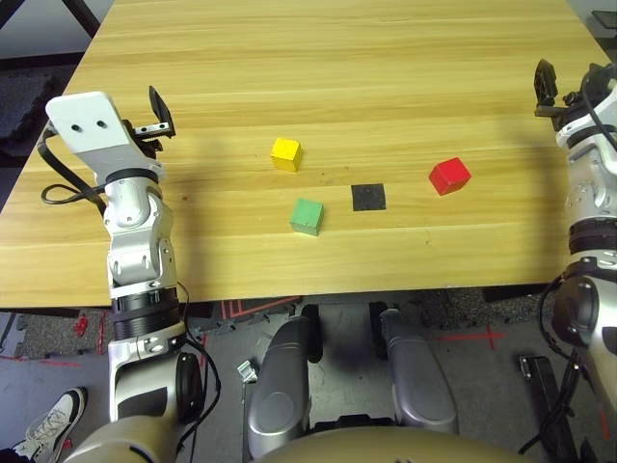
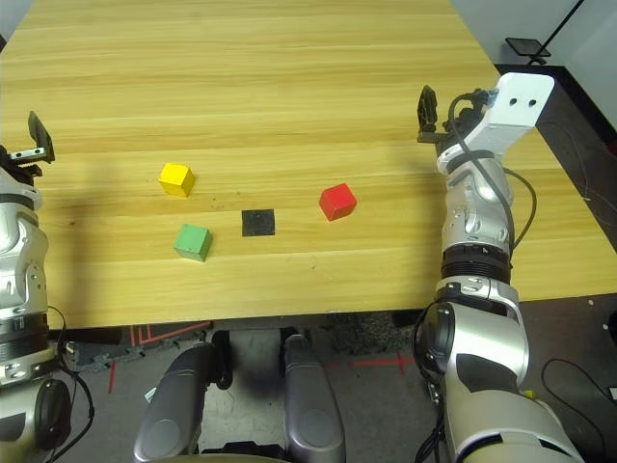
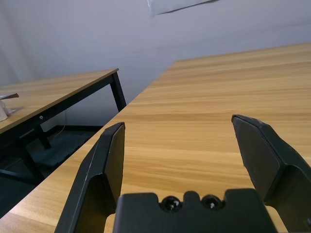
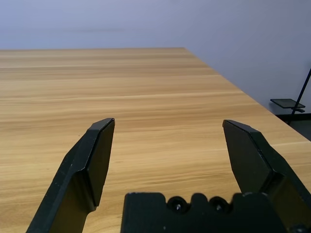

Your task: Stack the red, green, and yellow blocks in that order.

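Three cubes sit apart on the pale wooden table (image 1: 337, 58), none stacked on another; the yellow block (image 1: 285, 153) lies farthest from the robot of the three, toward its left; the green block (image 1: 307, 216) rests nearer the robot, just below and slightly right of the yellow one, with bare wood between them; the red block (image 1: 449, 176) stands off to the robot's right, well apart from the other two and turned a little askew; between the green and the red cubes lies a flat black square patch (image 1: 368, 197), touching neither; the left gripper (image 3: 177, 145) hovers over the left side of the table, well clear of the yellow block, its two black fingers spread wide with nothing between them but wood grain; the right gripper (image 4: 167, 145) hangs over the right side of the table, beyond and to the right of the red block, fingers likewise spread wide and holding nothing; both silver forearms reach up from the near edge, one at each side of the scene; a second table (image 3: 53, 94) with dark legs stands beyond the left edge in the left wrist view; a person's shoe (image 1: 48, 420) shows on the floor at the near left corner
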`<action>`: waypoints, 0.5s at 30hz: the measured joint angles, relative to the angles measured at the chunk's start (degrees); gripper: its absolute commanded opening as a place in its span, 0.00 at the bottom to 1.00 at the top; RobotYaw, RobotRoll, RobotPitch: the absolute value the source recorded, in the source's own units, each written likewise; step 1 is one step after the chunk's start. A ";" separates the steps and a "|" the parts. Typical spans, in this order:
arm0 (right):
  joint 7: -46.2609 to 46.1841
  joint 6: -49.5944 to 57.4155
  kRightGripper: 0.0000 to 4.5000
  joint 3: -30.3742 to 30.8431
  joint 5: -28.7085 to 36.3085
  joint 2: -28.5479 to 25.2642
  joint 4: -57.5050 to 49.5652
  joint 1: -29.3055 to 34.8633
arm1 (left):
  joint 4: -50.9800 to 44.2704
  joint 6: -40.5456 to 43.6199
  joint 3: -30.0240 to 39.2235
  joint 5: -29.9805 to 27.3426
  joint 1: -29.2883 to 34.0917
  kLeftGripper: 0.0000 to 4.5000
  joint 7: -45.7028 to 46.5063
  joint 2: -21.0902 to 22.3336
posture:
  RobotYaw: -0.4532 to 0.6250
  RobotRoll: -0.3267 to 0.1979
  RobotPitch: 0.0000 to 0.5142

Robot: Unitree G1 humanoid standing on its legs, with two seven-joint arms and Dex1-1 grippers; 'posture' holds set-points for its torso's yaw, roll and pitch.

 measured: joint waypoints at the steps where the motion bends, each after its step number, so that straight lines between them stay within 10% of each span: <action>1: 0.00 -0.02 1.00 0.00 0.00 0.00 0.00 0.00 | 0.00 -0.01 0.00 0.00 -0.02 0.99 0.00 0.00 | 0.67 0.78 0.49; 15: 1.89 3.59 1.00 1.10 0.32 0.14 -6.47 2.85 | 2.82 -4.45 -0.20 -6.40 -1.08 0.99 -14.12 3.40 | 0.70 0.74 0.50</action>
